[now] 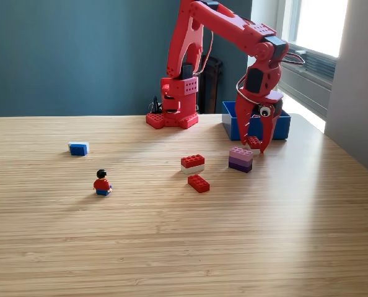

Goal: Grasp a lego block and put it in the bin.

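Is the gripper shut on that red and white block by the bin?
Not yet. The gripper fingers sit on either side of the red and white block, closing on it in front of the blue bin.

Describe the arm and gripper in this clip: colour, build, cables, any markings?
The arm is bright red printed plastic with black servo blocks at the joints, on a red base with studded feet. Rows of small holes dot several panels. A thin pale cable loops beside the wrist. The gripper has two long tapering red fingers and a googly eye.
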Robot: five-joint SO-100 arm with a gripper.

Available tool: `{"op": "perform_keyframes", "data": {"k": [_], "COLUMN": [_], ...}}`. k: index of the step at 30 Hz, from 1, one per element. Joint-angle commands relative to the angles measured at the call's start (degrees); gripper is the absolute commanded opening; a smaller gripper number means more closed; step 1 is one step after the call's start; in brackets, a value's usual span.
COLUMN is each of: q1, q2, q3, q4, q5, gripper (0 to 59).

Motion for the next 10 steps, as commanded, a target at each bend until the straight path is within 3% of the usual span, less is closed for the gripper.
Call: {"op": "perform_keyframes", "data": {"k": [1,10], "q1": [-0.3,0.4], "q2": [-0.6,-0.7], "q3": [1.6,-3.3], "q4": [1.2,1.3], "q5": [-0.3,4.1], "gripper": [0.3,0.1]}}
